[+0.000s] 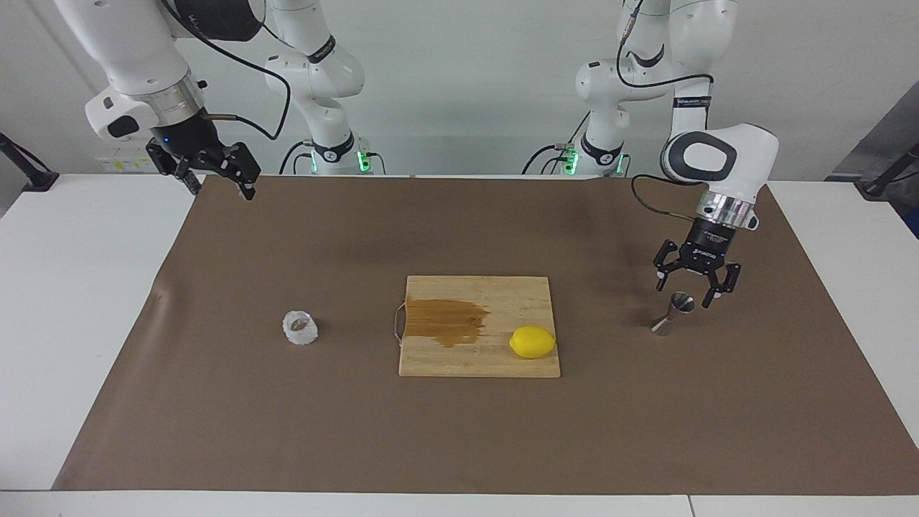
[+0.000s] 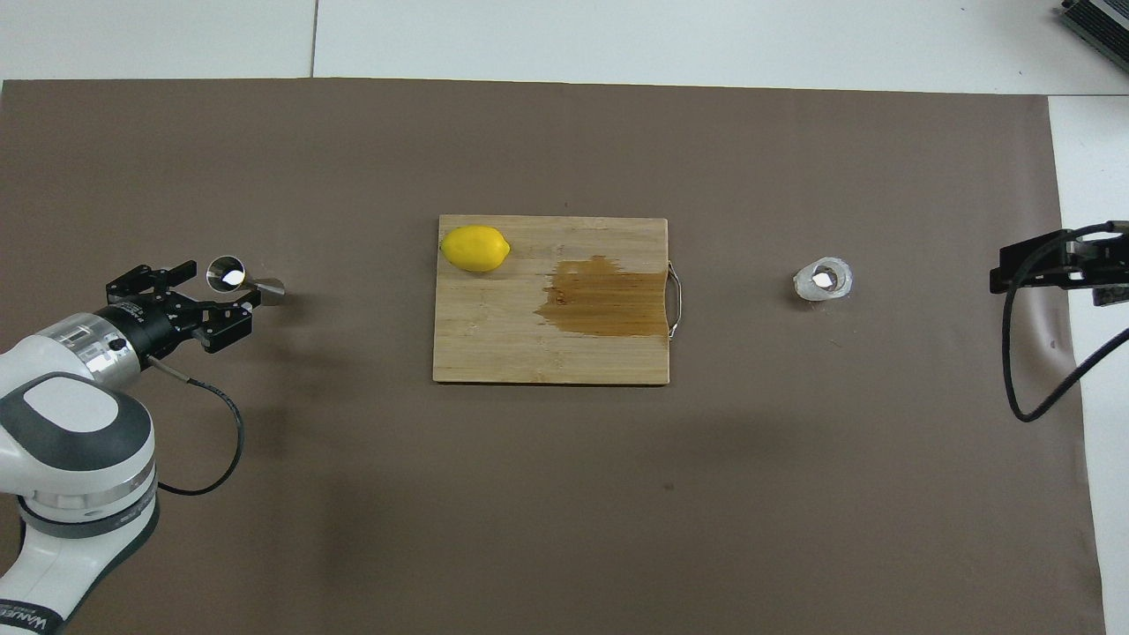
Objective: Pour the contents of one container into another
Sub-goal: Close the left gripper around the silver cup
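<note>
The squat clear glass cup (image 1: pixel 299 328) (image 2: pixel 823 280) stands on the brown mat toward the right arm's end. The steel hourglass jigger (image 1: pixel 675 312) (image 2: pixel 228 275) stands upright toward the left arm's end. My left gripper (image 1: pixel 686 294) (image 2: pixel 219 289) hangs open just above the jigger's top rim, one finger on each side of it and neither touching it. My right gripper (image 1: pixel 221 190) is open and empty. It waits raised over the mat's edge at the right arm's end, well apart from the cup.
A wooden cutting board (image 1: pixel 481 362) (image 2: pixel 494 344) lies mid-table between cup and jigger. It has a dark wet stain (image 1: pixel 445 322) and a yellow lemon (image 1: pixel 533 342) (image 2: pixel 475 248) on it. The brown mat (image 1: pixel 459 431) covers most of the white table.
</note>
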You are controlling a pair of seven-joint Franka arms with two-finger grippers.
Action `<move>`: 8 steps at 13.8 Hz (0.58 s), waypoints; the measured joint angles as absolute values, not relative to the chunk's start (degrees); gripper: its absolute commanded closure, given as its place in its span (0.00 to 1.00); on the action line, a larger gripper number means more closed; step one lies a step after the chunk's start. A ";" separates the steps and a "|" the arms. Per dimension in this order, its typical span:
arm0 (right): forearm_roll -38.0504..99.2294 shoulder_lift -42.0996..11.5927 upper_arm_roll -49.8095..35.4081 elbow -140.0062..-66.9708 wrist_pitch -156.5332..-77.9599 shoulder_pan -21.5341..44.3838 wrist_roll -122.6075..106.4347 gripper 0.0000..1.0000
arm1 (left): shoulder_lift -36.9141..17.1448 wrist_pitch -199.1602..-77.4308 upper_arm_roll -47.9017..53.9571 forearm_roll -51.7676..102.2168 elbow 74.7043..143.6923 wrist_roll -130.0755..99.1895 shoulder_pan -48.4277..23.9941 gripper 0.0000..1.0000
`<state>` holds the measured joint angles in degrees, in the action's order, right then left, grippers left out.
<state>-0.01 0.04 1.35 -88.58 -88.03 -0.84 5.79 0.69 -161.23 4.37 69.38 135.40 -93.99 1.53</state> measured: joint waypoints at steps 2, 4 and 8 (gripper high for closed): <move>-0.01 0.04 1.35 -88.58 -88.03 -0.84 5.79 0.00 | 0.53 -161.77 4.37 69.88 135.41 -93.99 1.44 0.00; -0.01 0.04 1.35 -88.58 -88.03 -0.84 5.79 0.00 | 0.16 -162.61 4.38 70.32 135.42 -94.02 0.74 0.06; -0.01 0.04 1.35 -88.58 -88.03 -0.84 5.79 0.00 | -0.20 -163.39 4.35 70.85 135.42 -94.04 0.22 0.16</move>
